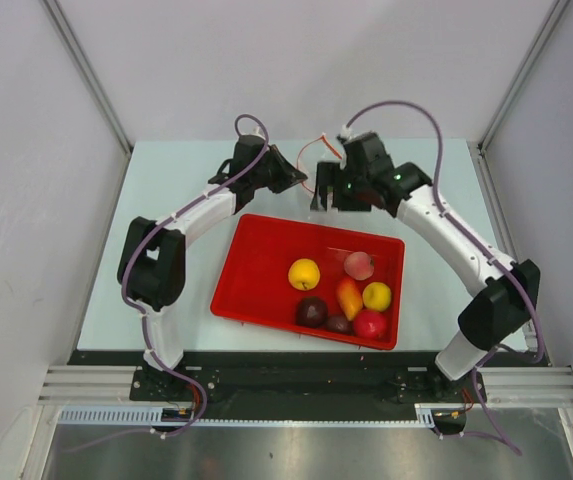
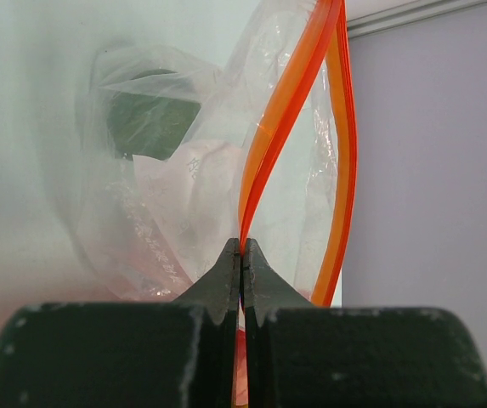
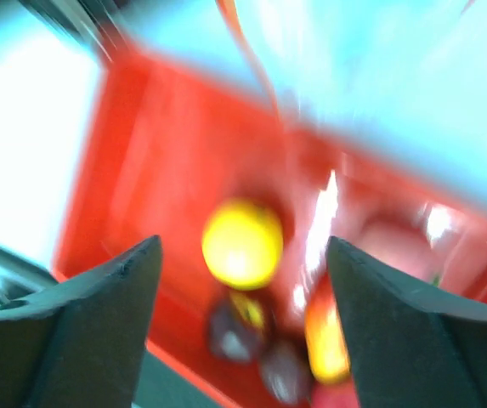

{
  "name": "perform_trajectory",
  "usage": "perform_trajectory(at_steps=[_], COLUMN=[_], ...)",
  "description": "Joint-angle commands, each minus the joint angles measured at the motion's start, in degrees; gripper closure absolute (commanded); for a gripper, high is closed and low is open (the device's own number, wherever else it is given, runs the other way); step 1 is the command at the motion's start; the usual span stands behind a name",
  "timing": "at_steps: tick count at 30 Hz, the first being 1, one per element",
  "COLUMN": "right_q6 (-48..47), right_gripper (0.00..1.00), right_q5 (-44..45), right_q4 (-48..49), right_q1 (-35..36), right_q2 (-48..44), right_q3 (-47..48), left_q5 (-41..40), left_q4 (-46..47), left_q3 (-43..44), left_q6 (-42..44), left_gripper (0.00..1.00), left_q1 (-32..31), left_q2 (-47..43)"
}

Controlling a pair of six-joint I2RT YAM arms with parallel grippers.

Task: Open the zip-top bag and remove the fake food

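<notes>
My left gripper (image 2: pixel 241 252) clamps the zip strip (image 2: pixel 290 102) of the zip-top bag (image 2: pixel 184 195), strip curving out; right gripper (image 3: pixel 243 246) wide, empty, near far edge of red tray (image 1: pixel 256 270).

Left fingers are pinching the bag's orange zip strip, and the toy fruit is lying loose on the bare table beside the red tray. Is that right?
Not quite. The toy fruit lies inside the red tray, not on the table, as the top external view shows. The left fingers do pinch the bag's orange zip strip.
</notes>
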Motion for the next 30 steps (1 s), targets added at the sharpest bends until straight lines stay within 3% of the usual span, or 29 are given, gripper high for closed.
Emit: perform_trajectory(at_steps=[1, 8, 12, 15, 24, 30], right_q6=[-0.7, -2.0, -2.0, -1.4, -0.6, -1.5], right_gripper=[0.22, 0.57, 0.75, 0.82, 0.86, 0.82], right_q5=[3.5, 3.3, 2.1, 2.4, 6.4, 7.8], right_q4=[2.9, -0.4, -0.8, 0.3, 2.3, 2.2], right_q1=[-3.4, -6.9, -7.6, -7.8, -8.5, -9.1], right_q2=[2.6, 19.9, 28.5, 31.5, 36.8, 41.0], right_q3=[14.9, 37.4, 43.3, 43.8, 41.2, 41.7], left_q5=[0.5, 0.1, 0.1, 0.1, -0.4, -0.1], left_q4=[1.2, 1.3, 1.3, 1.2, 1.3, 3.9], left_q3=[-0.2, -0.5, 0.1, 0.7, 2.1, 3.0], left_q6=[0.8, 0.6, 0.7, 0.7, -0.6, -2.3], left_gripper=[1.0, 1.0, 1.0, 1.0, 1.0, 1.0], left_q1=[-0.8, -1.6, -1.6, -1.7, -1.7, -1.7], left_q2=[-2.0, -2.0, -1.9, -1.9, -0.9, 0.3])
